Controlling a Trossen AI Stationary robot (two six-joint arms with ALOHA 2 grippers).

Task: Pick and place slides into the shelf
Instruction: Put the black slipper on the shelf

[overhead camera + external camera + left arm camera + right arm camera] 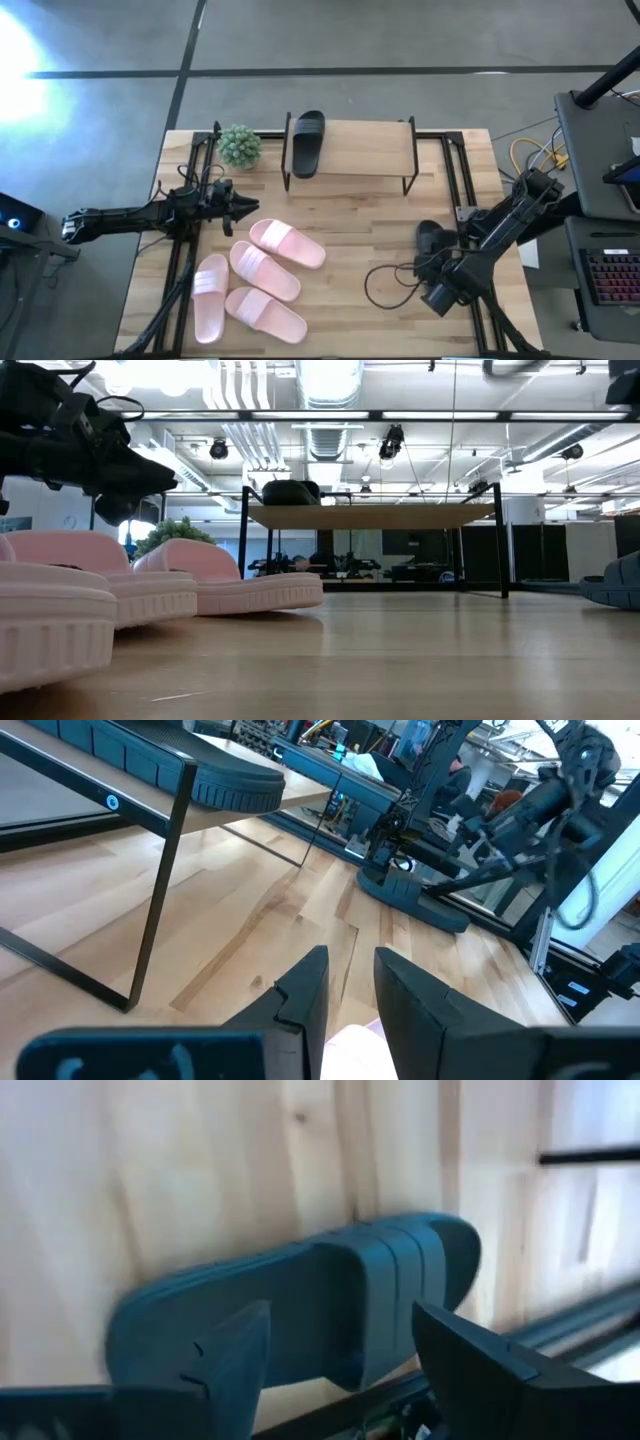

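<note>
Four pale pink slides lie sole-down on the table's near left part, and they also fill the left of the low view. One black slide rests on the shelf's plank top at its left end. The second black slide lies flat on the table near the right edge. My right gripper hovers over this black slide, fingers wide open and touching nothing. My left gripper hangs above the table just beyond the pink slides, open with a narrow gap.
A small potted plant stands left of the shelf near the far edge. A dark cable loop hangs above the table from my right arm. Black frame rails run along both table sides. Bare wood lies between the pink slides and the right black slide.
</note>
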